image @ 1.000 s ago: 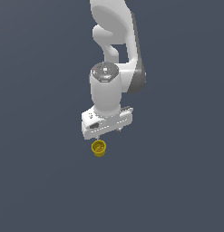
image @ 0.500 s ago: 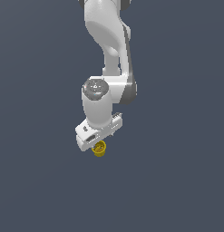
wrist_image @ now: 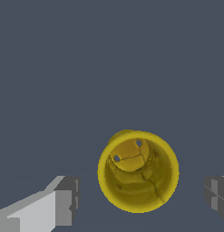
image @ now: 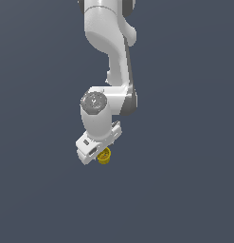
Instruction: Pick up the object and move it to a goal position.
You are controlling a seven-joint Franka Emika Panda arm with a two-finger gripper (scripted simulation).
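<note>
Partly pincer-hidden (image: 100, 153) yellow cup (image: 105, 156).

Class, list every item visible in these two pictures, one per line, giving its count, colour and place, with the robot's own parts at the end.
cup: one, yellow with a darker hollow inside, between the two fingers but touching neither; in the exterior view it shows just under the gripper.
surface: one, plain dark grey-blue, all around.
arm: one, white, coming down from above.
gripper: one, white with grey fingers, open on either side of the cup.
</note>
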